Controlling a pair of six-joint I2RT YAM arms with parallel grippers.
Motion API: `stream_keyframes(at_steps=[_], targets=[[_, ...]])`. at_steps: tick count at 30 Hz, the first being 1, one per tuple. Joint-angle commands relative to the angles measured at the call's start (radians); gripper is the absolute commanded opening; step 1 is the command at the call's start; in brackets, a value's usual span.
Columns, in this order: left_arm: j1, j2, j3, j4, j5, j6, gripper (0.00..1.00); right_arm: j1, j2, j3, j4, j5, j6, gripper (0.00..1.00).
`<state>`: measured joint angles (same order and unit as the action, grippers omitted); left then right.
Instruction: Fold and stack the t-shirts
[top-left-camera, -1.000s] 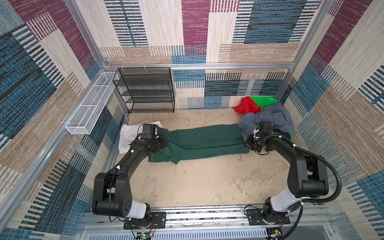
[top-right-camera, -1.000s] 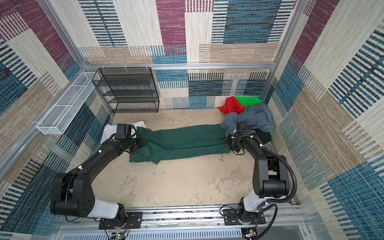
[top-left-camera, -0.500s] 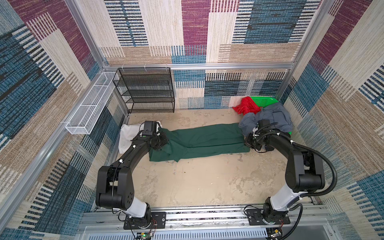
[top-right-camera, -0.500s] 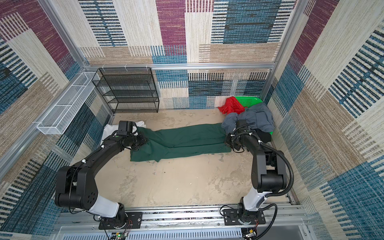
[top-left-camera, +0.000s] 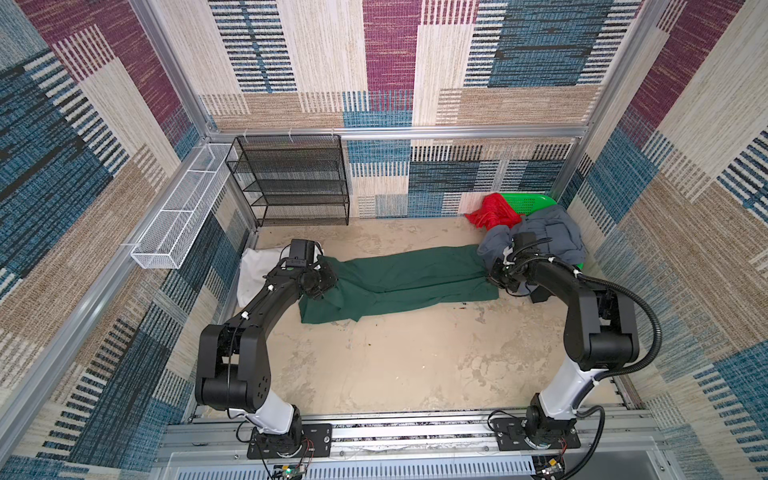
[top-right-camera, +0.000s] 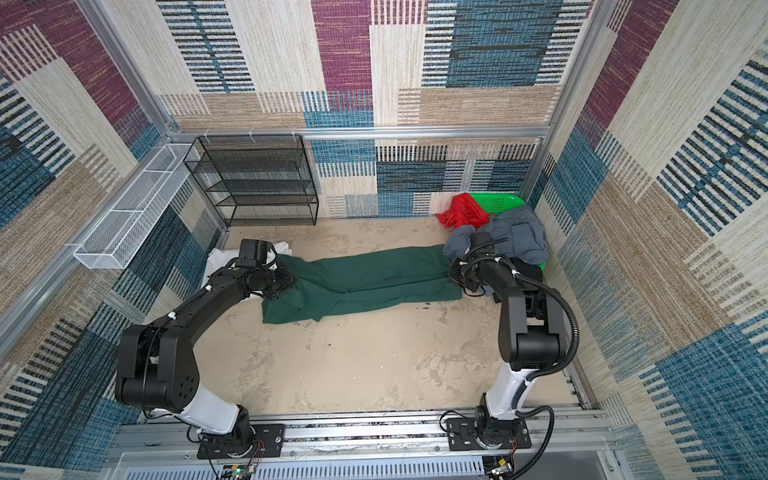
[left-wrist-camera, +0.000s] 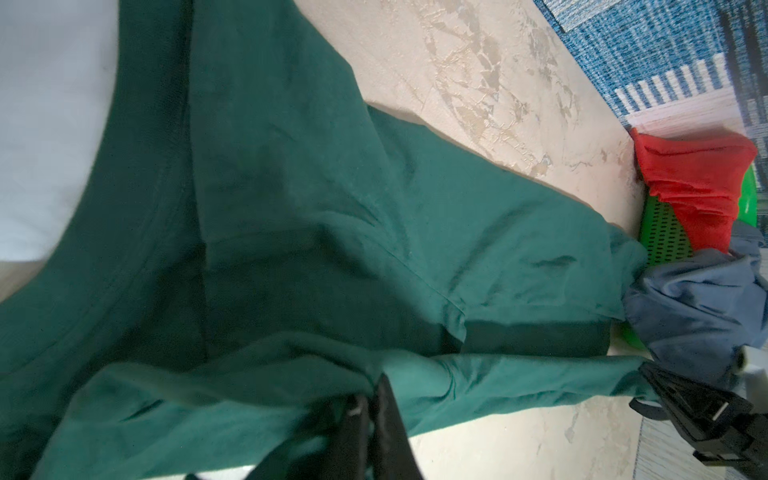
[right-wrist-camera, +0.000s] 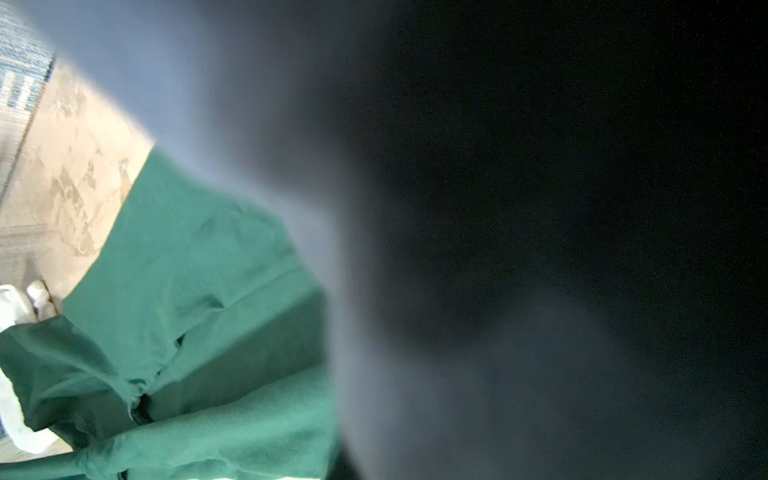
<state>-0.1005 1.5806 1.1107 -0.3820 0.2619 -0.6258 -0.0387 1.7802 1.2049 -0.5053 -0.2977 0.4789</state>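
Dark green t-shirt flat on table, left gripper and right gripper at its ends; can't tell either grip.

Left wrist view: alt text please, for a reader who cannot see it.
A dark green t-shirt lies stretched along a beige surface, filling most of the frame, its near edge bunched at the left gripper. At its far end a red t-shirt and a grey-blue t-shirt drape over a green perforated basket.

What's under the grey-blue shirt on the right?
The bright green basket: its rim shows past the grey-blue shirt, next to the red shirt. What else lies beneath is covered.
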Motion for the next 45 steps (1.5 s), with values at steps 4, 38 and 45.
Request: stream_keyframes(at_steps=[4,38,45], targets=[[0.001,-0.081,0.006,0.067,0.074,-0.017,0.72,0.001,-0.036,-0.002,0.037,-0.071,-0.009,0.73],[-0.334,-0.114,-0.352,0.059,-0.159,-0.056,0.78,0.224,-0.176,-0.221,0.158,-0.070,0.017,0.83],[-0.335,-0.059,-0.312,0.063,-0.170,-0.078,0.56,0.224,-0.179,-0.236,0.171,-0.072,0.011,0.83]])
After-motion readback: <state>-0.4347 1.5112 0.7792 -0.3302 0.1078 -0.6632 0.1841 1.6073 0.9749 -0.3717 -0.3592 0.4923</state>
